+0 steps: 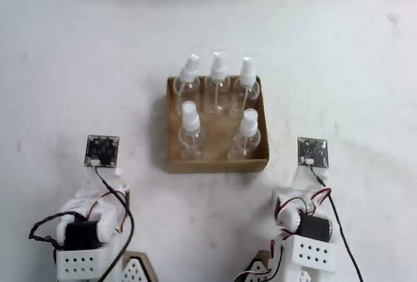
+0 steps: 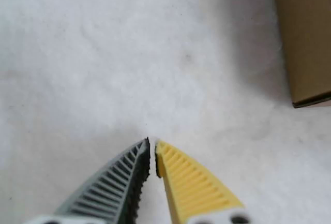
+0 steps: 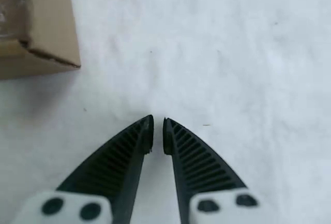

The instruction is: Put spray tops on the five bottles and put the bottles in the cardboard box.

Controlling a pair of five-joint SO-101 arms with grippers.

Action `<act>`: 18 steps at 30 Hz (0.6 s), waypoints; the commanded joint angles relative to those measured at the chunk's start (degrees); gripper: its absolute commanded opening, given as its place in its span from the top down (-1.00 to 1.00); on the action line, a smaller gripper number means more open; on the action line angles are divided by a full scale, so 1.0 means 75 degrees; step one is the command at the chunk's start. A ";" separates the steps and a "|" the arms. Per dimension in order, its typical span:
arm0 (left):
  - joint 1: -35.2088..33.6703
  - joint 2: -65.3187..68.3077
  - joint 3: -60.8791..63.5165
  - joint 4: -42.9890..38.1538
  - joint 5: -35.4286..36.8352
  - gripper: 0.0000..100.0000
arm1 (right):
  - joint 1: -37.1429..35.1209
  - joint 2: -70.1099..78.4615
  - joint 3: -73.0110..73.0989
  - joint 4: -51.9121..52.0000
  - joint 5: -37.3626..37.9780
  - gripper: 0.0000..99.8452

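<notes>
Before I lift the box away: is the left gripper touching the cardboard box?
Apart. The left wrist view shows bare table between the left gripper and the cardboard box.

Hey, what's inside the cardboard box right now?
Five clear bottles with white spray tops stand in the box: three in the far row, two in the near row. Anything beneath them is hidden.
</notes>
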 commanded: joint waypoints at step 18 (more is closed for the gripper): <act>-0.0076 -0.0100 -0.0023 0.0023 0.0059 0.95 | -0.0170 -0.0006 -0.0164 0.0029 0.0082 0.96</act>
